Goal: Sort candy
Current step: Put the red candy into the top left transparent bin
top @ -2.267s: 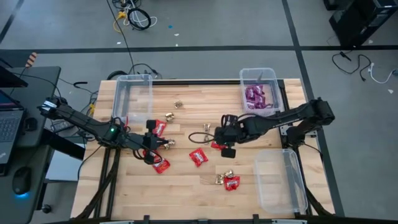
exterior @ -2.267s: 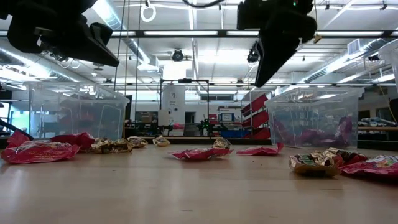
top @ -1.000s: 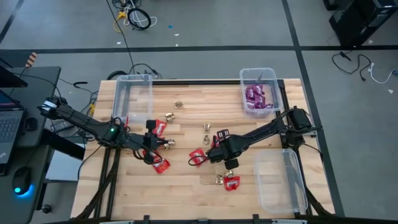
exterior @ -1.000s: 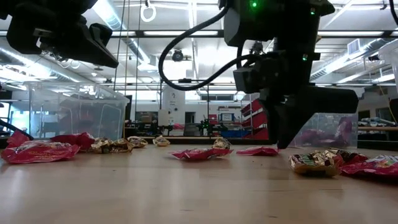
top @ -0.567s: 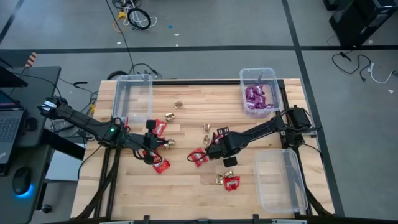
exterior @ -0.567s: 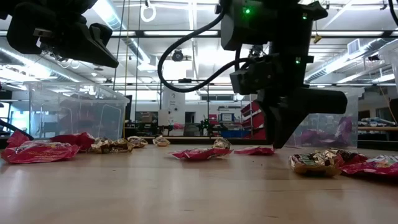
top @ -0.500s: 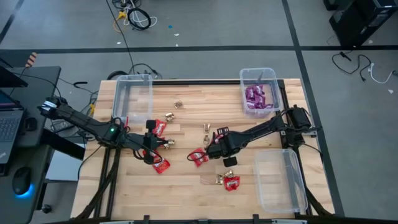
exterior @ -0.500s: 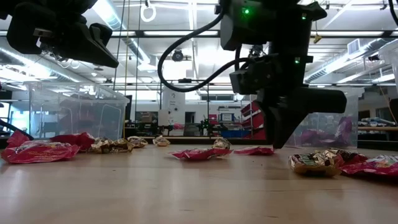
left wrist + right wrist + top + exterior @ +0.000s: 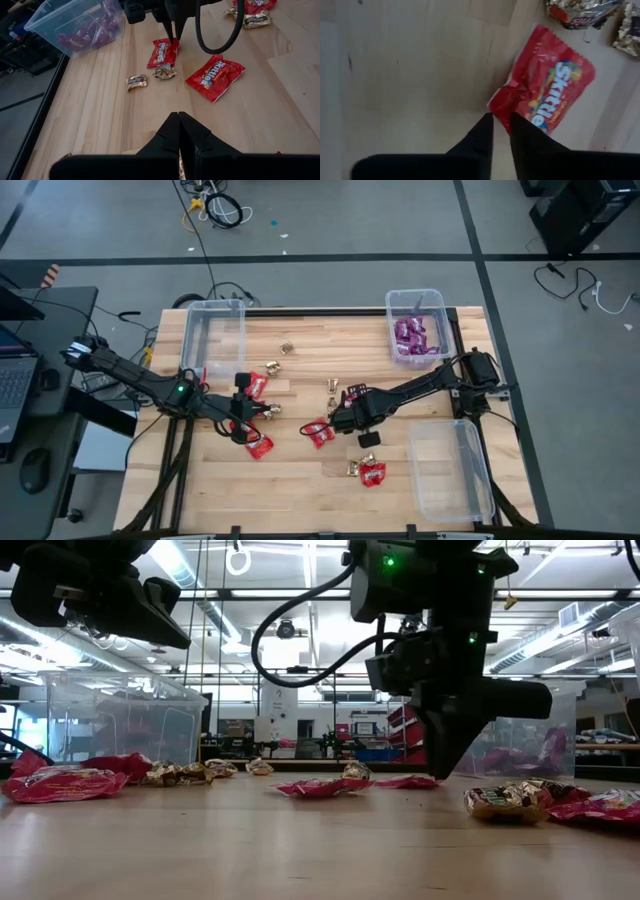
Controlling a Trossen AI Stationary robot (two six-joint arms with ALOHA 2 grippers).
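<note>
One red packet (image 9: 543, 95) sits partly hidden behind the right hand (image 9: 498, 125).

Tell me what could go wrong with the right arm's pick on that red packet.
The right gripper is at only the crumpled corner of the red packet, so the packet may slip out when lifted. A gold piece lies right beside the packet's other end and could be dragged along or knocked aside if the packet slides across the wood.

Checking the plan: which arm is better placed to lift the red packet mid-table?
Right: its gripper is already down at the red packet's corner; the left gripper is shut and farther off.
</note>
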